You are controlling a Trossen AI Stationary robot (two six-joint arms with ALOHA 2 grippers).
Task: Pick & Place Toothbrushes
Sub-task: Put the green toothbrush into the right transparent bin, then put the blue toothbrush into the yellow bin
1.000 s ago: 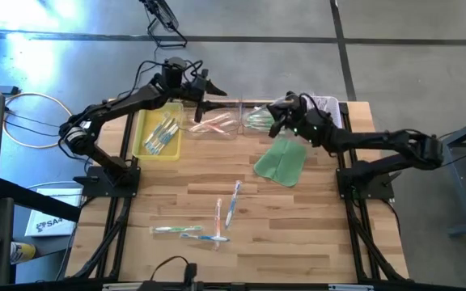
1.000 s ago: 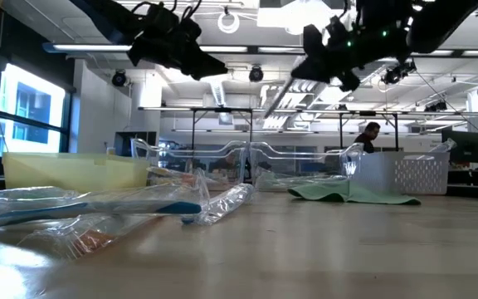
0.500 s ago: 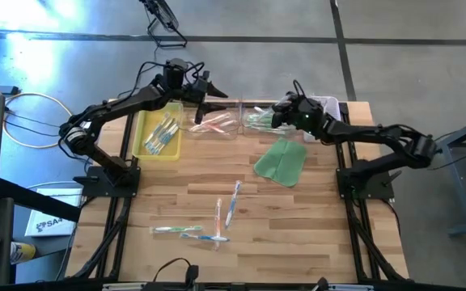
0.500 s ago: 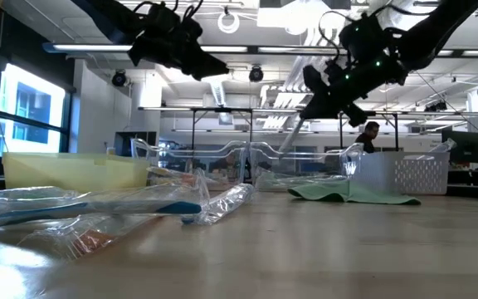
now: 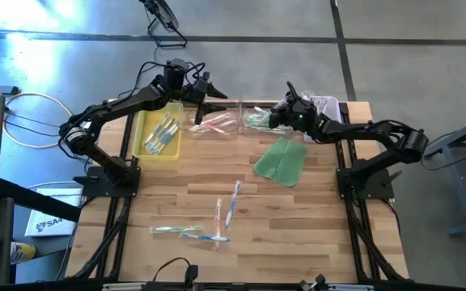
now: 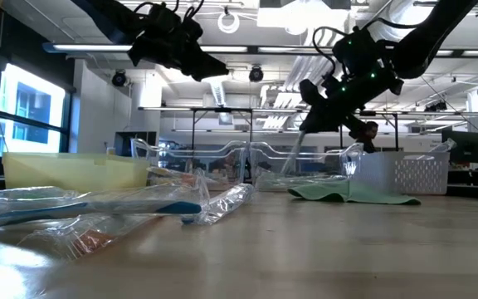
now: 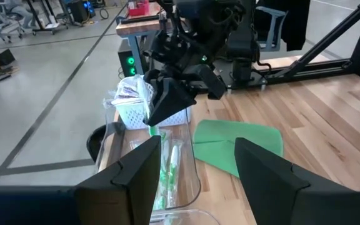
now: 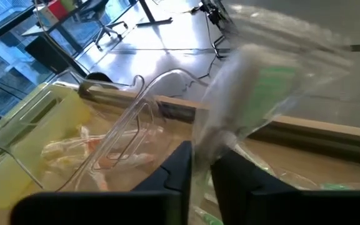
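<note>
Over the far edge of the table (image 5: pixel 298 226), the right hand (image 5: pixel 280 115) hangs above a clear tray (image 5: pixel 259 120), its fingers pinched on a wrapped green toothbrush (image 8: pixel 255 94) that dangles down toward the tray. Seen from the right wrist, that toothbrush is whitish with a green part, inside a glossy, crinkled clear wrapper. More green toothbrushes (image 7: pixel 167 169) already lie in this tray.

Beside it, a second clear tray holds pink toothbrushes (image 5: pixel 215 123), and a yellow bin (image 5: pixel 142 139) at the far left holds several more toothbrushes (image 5: pixel 162 134). Four loose toothbrushes (image 5: pixel 217 220) lie scattered near the table's front edge, whitish with blue, green and orange parts, each in a shiny wrapper; from table height they loom large and gleaming. A flat green cloth (image 5: pixel 281 160) lies just in front of the right-hand tray, and a white perforated basket (image 6: pixel 397 173) stands at the far right corner.

The left hand (image 5: pixel 207 95) waits above the pink tray with its fingers spread apart, holding nothing.

Pale wood planks form the tabletop, set on a black frame. Around it is grey concrete floor with cables; beyond, a large workshop with ceiling lights, tall windows, benches and a person (image 6: pixel 370 134) far off. A white box (image 5: pixel 47 223) on the floor by the left frame carries lettering I cannot read.
</note>
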